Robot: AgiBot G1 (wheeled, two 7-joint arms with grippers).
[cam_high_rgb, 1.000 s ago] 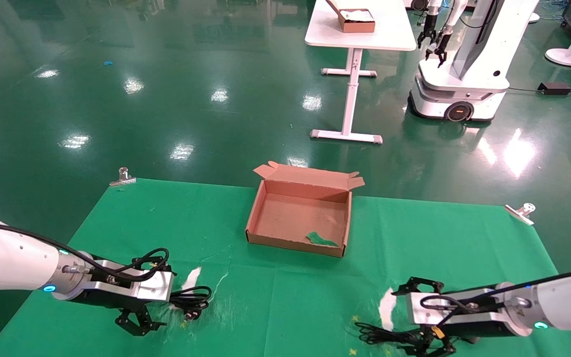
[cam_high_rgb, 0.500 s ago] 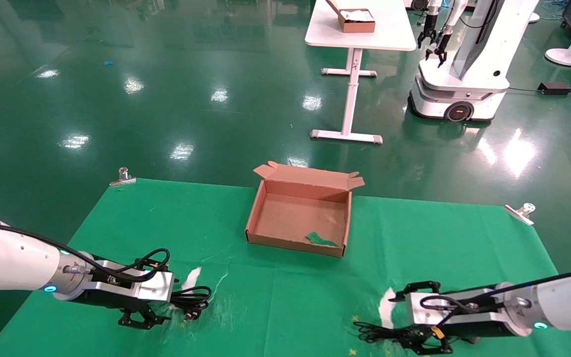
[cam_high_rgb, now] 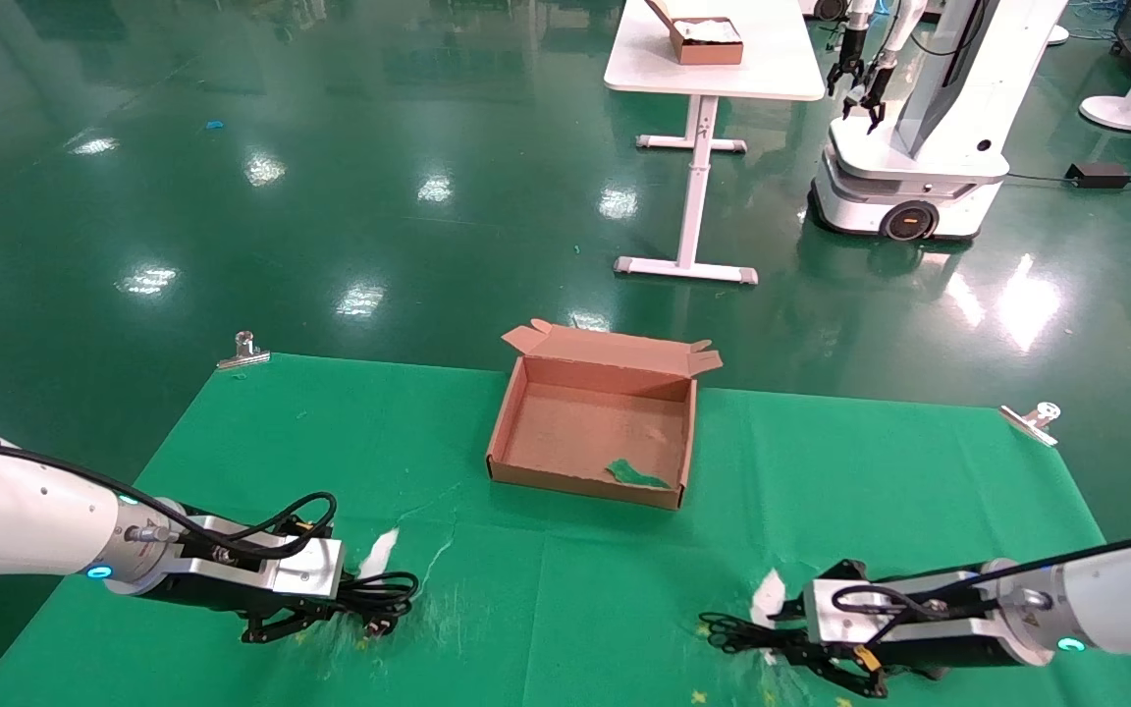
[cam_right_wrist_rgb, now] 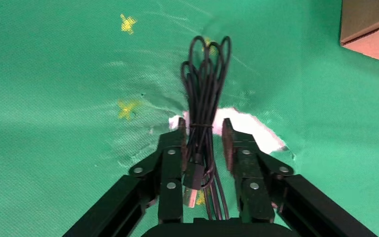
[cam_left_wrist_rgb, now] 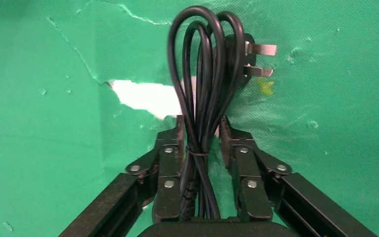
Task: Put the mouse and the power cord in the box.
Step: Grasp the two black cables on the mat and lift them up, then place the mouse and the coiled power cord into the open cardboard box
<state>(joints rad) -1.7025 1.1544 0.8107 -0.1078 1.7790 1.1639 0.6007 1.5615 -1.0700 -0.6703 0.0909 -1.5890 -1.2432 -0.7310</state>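
- left gripper (cam_left_wrist_rgb: 201,134) low at the table's near-left edge, fingers narrowed around the power cord (cam_left_wrist_rgb: 203,74), though contact is unclear.
- right gripper (cam_right_wrist_rgb: 203,132) at the near-right edge, straddling the mouse cable (cam_right_wrist_rgb: 205,84), small gaps showing.
- box (cam_high_rgb: 526,422) open at the far-middle edge.

Torn green cloth (cam_high_rgb: 870,471) (clipped corners), white table (cam_high_rgb: 713,69)

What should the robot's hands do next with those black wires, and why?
Probably squeeze shut. The left gripper has its fingers on either side of the power cord, and the right gripper likewise straddles the mouse's cable bundle. Both lie on the cloth; the box holds neither.
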